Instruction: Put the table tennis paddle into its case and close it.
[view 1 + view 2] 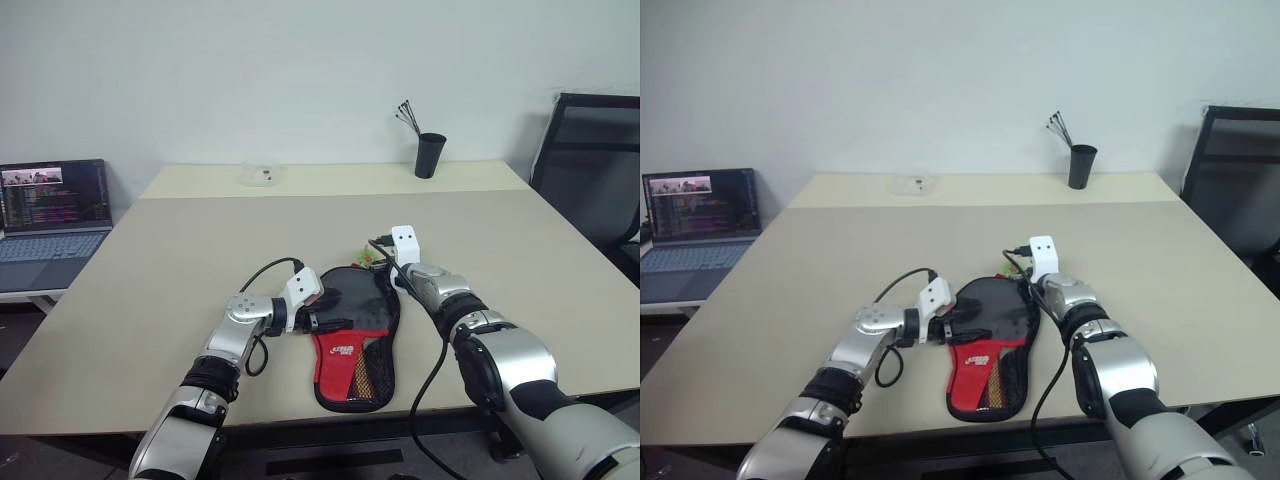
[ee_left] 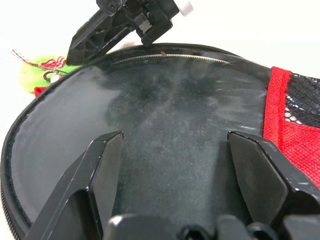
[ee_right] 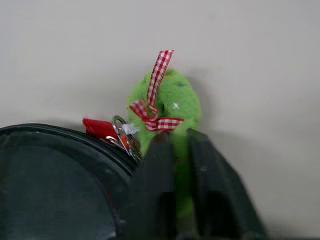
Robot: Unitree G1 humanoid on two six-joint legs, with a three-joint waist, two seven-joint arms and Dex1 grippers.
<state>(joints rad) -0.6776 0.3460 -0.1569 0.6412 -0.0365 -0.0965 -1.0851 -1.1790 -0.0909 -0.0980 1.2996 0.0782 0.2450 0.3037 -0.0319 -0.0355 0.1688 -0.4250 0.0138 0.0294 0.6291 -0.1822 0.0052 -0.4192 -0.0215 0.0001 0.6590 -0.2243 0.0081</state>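
Lying near table (image 1: 180,260) front edge, case (image 1: 357,335) looks soft, light, floppy; zipper end best hold. Right gripper (image 3: 181,150) closed at green charm (image 3: 167,102) (pull probably); left gripper (image 2: 172,165) open over black top.

A black and red case (image 1: 357,340) lies flat on the beige table (image 1: 180,260), its rounded black end away from the robot and its red, mesh-covered end near the front edge. The left gripper (image 1: 325,310) rests at the case's left side with its black fingers spread over the black fabric. The right gripper (image 1: 383,262) sits at the case's far right corner, beside a small green object (image 1: 367,256). A laptop (image 1: 52,222) stands open at the far left. A black cup (image 1: 430,155) holding thin sticks stands near the table's far edge, and a black chair (image 1: 592,175) is at the right.
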